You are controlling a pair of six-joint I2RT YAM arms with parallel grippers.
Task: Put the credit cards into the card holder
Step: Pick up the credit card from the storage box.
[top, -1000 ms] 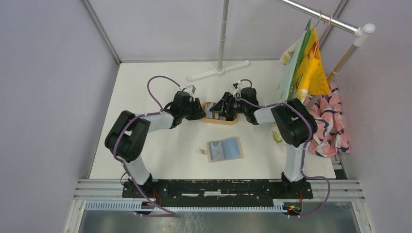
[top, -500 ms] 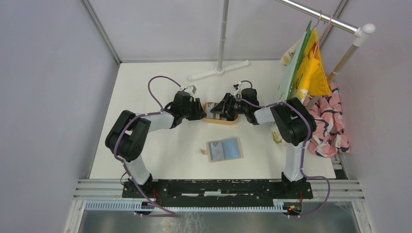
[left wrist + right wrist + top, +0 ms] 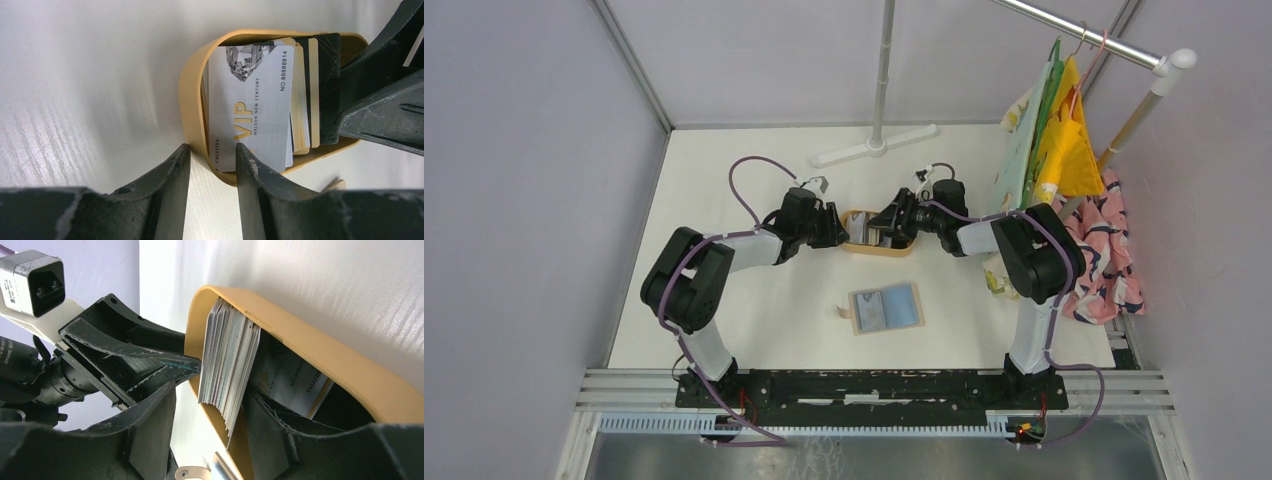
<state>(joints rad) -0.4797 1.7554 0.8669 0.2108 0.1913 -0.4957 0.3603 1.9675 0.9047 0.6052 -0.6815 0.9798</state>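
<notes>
A stack of credit cards [image 3: 252,105] sits in an oval wooden tray [image 3: 192,100] at mid-table; a grey VIP card lies on top. My left gripper [image 3: 211,147] is closed down over the tray's left end, one finger outside the wall, the other over the top card's corner. My right gripper [image 3: 211,392] is open inside the tray, a finger on each side of the cards [image 3: 230,365], which stand on edge and fan out. The beige card holder [image 3: 886,308] lies open, blue lining up, near the front. In the top view both the left gripper [image 3: 832,228] and the right gripper [image 3: 892,226] meet at the tray [image 3: 876,249].
A white stand base [image 3: 876,147] with a pole lies behind the tray. A rail with yellow and green cloths [image 3: 1059,150] and a patterned cloth [image 3: 1109,255] fill the right side. Walls close in on the left and back.
My right gripper and wrist have shifted a little to the right over the tray. The left arm, the tray and the card holder have not moved.
</notes>
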